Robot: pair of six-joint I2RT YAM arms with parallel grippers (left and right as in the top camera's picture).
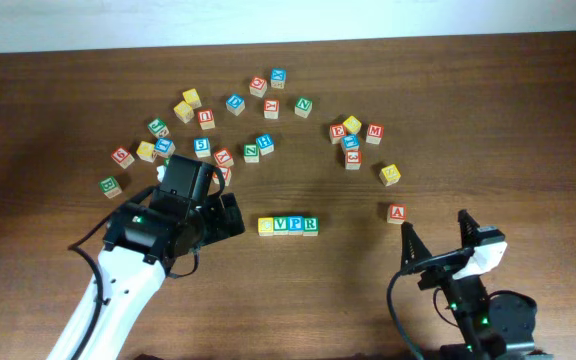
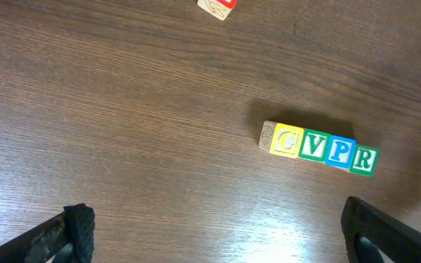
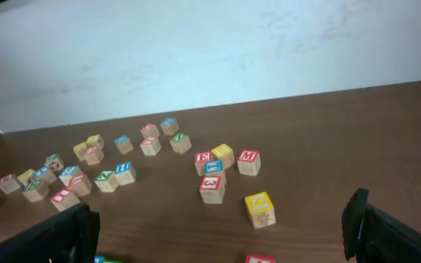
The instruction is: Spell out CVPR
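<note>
Four letter blocks stand touching in a row at the table's middle: yellow C [image 1: 266, 226], green V [image 1: 281, 225], blue P [image 1: 296, 225] and green R [image 1: 311, 226]. In the left wrist view they read C [image 2: 286, 140], V [image 2: 314, 147], P [image 2: 340, 152], R [image 2: 365, 160]. My left gripper [image 1: 230, 215] is open and empty, just left of the row; it also shows in the left wrist view [image 2: 214, 232]. My right gripper [image 1: 436, 238] is open and empty at the front right; in the right wrist view [image 3: 221, 228] it holds nothing.
Several loose letter blocks lie scattered across the back of the table [image 1: 528, 120], among them a yellow block [image 1: 390, 174], a red 3 block [image 3: 211, 187] and a red M block [image 1: 374, 132]; a red A block lies to the right of the row.
</note>
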